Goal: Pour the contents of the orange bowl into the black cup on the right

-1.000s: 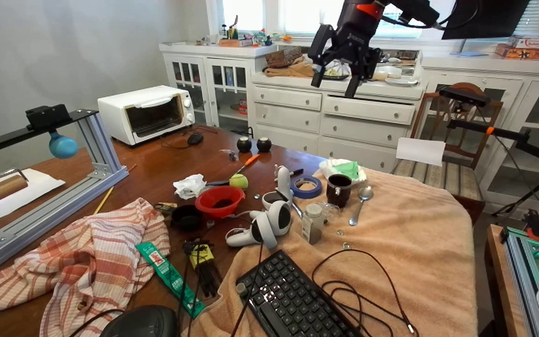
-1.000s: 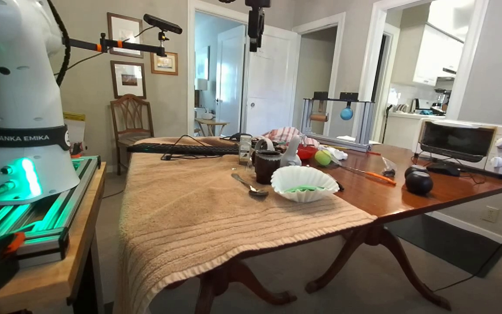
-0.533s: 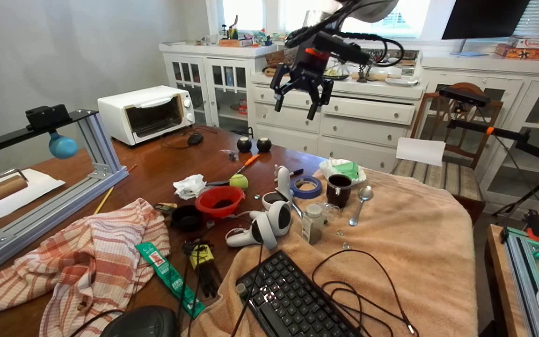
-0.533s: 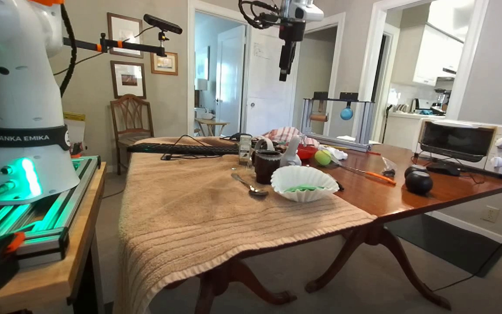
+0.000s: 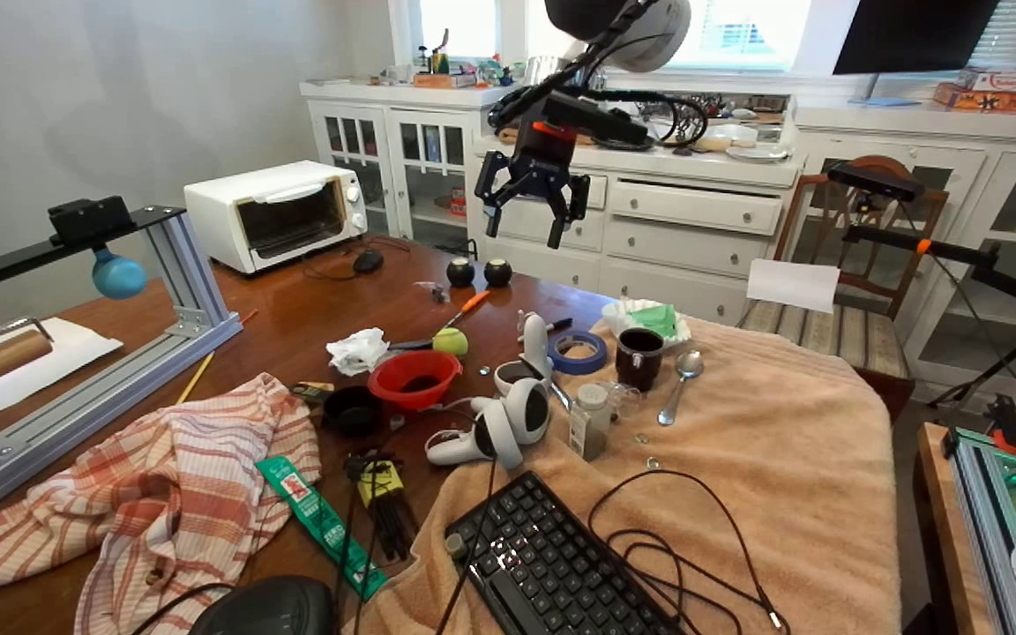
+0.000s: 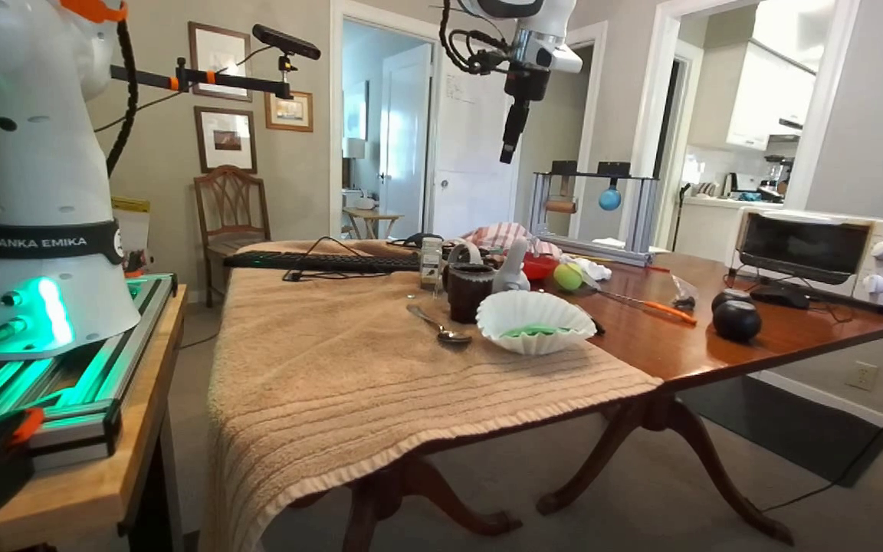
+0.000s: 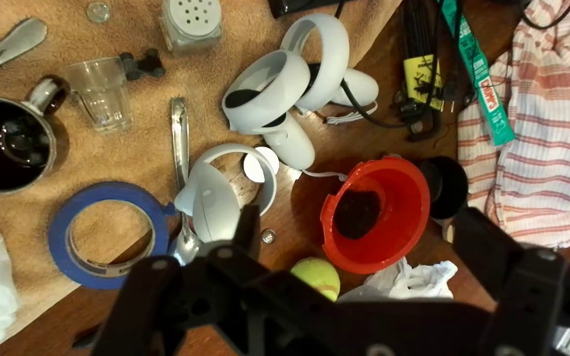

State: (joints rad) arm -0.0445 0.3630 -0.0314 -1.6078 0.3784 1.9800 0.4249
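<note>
We see the black two-fingered gripper [image 5: 523,236] hanging high above the brown wooden table [image 5: 296,317], its jaws spread wide and its fingertips pointing down. In the wrist view, the round red-orange plastic bowl [image 7: 389,212] appears between the blurred fingers but stands well below them on the bare wood, with dark loose material [image 7: 356,215] at its bottom. Just beside it we find a small round black cup [image 7: 449,188]; whether the two touch, we cannot tell. A yellow-green tennis ball [image 7: 314,277] lies near its rim. Well apart from the bowl, we see the glossy black cylindrical cup with a handle [image 5: 638,360] upright on the peach terry towel [image 5: 764,423], a silver metal spoon [image 5: 686,370] near it. Between bowl and handled cup lie grey-white plastic controllers [image 7: 211,202] and a roll of blue tape [image 7: 60,232].
</note>
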